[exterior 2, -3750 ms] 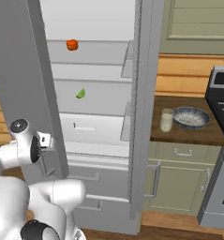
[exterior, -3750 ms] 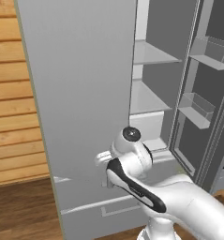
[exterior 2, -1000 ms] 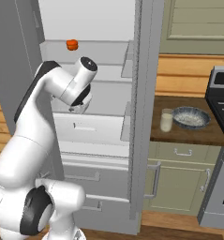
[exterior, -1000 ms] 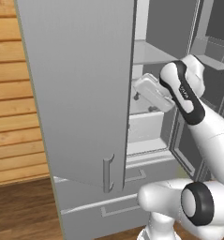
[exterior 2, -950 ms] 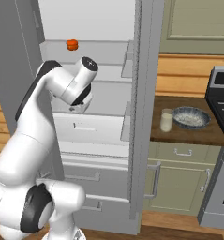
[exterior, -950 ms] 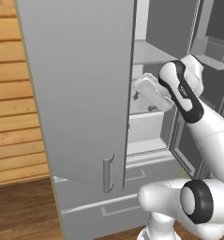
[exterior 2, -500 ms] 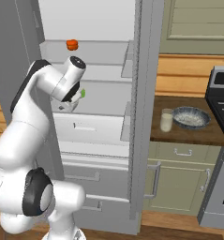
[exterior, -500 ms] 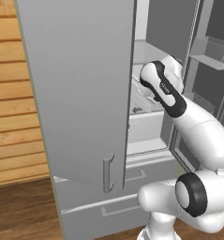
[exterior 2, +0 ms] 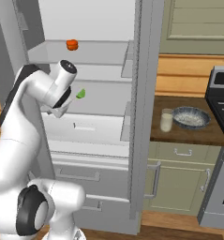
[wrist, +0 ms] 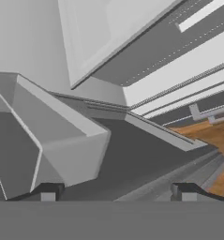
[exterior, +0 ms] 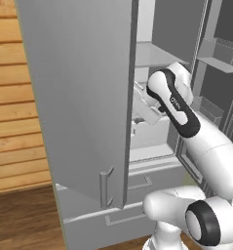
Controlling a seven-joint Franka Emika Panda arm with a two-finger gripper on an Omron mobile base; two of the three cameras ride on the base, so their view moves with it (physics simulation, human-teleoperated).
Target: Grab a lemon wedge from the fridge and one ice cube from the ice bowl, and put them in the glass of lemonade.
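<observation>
The lemon wedge lies on the middle shelf inside the open fridge, below the shelf that carries a round orange-red item. In the right base view the tool hangs just left of the wedge and slightly lower, near it but not touching. The wedge is too small to tell its long axis. The hand view looks along drawer fronts and shelf edges, with the two fingertips standing wide apart and nothing between them, so the tool is open and empty. The glass of lemonade and ice bowl sit on the worktop, well to the right.
</observation>
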